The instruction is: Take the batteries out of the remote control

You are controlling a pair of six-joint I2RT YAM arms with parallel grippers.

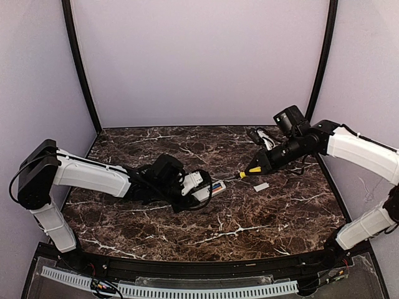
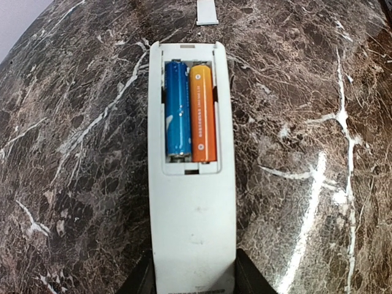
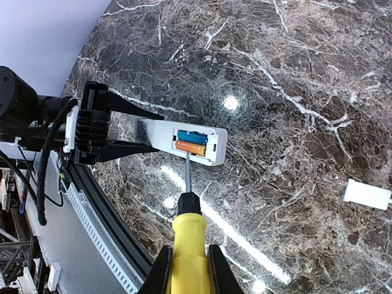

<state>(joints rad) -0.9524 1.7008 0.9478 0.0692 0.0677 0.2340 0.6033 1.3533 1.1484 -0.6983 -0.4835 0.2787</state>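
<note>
Top view: left gripper (image 1: 190, 187) clamped on the near end of a slim white bar-shaped plastic remote control (image 1: 209, 190), mid-table on the dark marble-patterned table (image 1: 249, 224). Whether the remote control is resting on it or lifted can't be told. Right gripper (image 1: 269, 159) is closed around a yellow-handled, thin-metal-shaft screwdriver (image 1: 254, 169), which points at the remote control's far end. A small flat white rectangular cover (image 1: 261, 186) lies on the table right of the remote control, apart from it.

Left wrist view: remote control pinched between both fingers, back face up, compartment open. A blue cylindrical battery (image 2: 177, 110) on the left and an orange cylindrical battery (image 2: 203, 113) on the right sit side by side, both seated in the compartment. The cover is at the top edge.

Right wrist view: the fingers squeeze the yellow handle. The shaft tip is at the orange battery's edge, contact unclear. The cover is well off to the right.
</note>
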